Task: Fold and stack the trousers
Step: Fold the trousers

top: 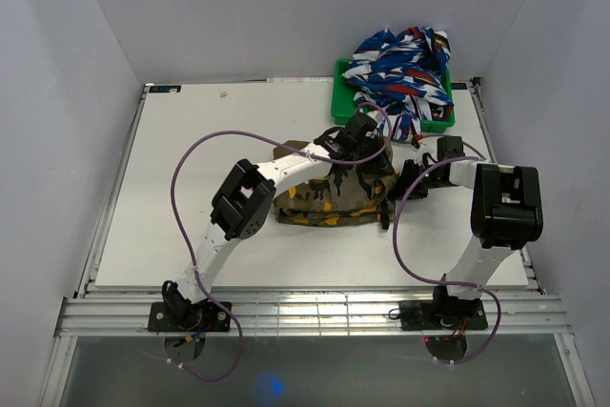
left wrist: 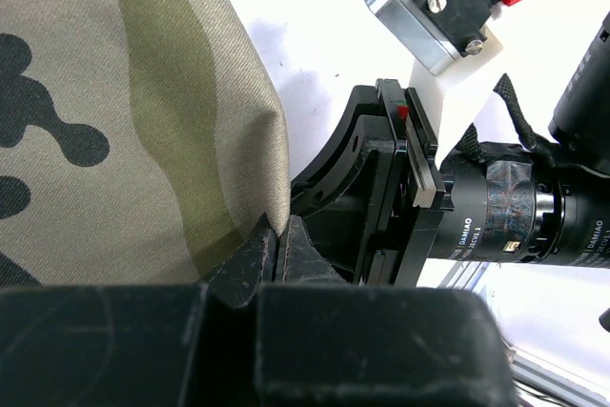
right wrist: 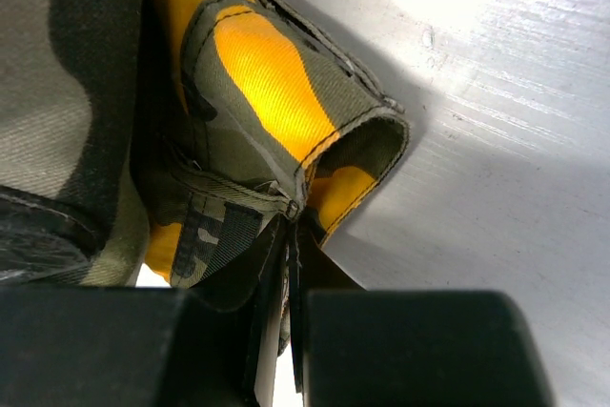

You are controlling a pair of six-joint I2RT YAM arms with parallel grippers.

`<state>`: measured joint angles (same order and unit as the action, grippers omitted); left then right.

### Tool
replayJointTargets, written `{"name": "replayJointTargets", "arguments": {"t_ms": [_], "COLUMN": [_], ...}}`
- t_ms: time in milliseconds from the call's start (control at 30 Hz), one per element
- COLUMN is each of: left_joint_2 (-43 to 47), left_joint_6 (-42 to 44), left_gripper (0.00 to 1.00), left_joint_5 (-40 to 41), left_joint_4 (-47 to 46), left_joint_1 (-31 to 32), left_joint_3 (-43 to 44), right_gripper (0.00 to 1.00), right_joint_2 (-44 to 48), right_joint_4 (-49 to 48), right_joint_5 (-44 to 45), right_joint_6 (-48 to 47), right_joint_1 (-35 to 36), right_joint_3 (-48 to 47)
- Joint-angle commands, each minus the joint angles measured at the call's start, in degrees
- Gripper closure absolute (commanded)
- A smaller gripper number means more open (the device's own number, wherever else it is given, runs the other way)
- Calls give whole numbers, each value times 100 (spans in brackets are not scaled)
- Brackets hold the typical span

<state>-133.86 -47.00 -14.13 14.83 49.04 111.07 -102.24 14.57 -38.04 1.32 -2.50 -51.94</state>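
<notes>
In middle of the worktop (top: 162, 197): the trousers (top: 329, 199), folded into a thick flat bundle, with orange-yellow patches along the near edge. On the far right part of the bundle: the left tool (left wrist: 272, 235), clenched, pinches an olive cloth edge between the fingertips. At the right end, low over the worktop: the right tool (right wrist: 289, 231), clenched as well, grips a stitched flap with a yellow patch. Both tools near each other. Behind, at the far right: a green tray (top: 340, 92), heaped with blue, white and red cloth (top: 400, 59) that hangs over its rim.
</notes>
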Motion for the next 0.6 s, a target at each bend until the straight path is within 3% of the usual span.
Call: {"name": "replayJointTargets", "arguments": {"t_ms": [0, 133, 233, 333, 400, 567], "left_joint_2": [-35, -105, -131, -105, -79, 97], "left_joint_6": [-116, -134, -90, -195, -125, 42], "left_gripper": [100, 99, 87, 85, 73, 55], "left_joint_5": [-134, -152, -195, -318, -327, -424], "left_joint_4": [-288, -288, -253, -235, -95, -103], "left_joint_1": [132, 150, 150, 150, 159, -25], "left_joint_3": [-67, -199, -252, -427, -472, -420], "right_gripper": [92, 92, 92, 92, 92, 92], "right_joint_2": [-183, -174, -113, 10, 176, 616], "right_joint_4": [-77, -42, -15, 81, 177, 757], "right_joint_5": [816, 807, 798, 807, 860, 1079], "right_joint_6": [-238, -229, -238, -264, -351, -712], "right_joint_1": [101, 101, 101, 101, 92, 31], "right_joint_3": [211, 185, 141, -8, -131, -518]}}
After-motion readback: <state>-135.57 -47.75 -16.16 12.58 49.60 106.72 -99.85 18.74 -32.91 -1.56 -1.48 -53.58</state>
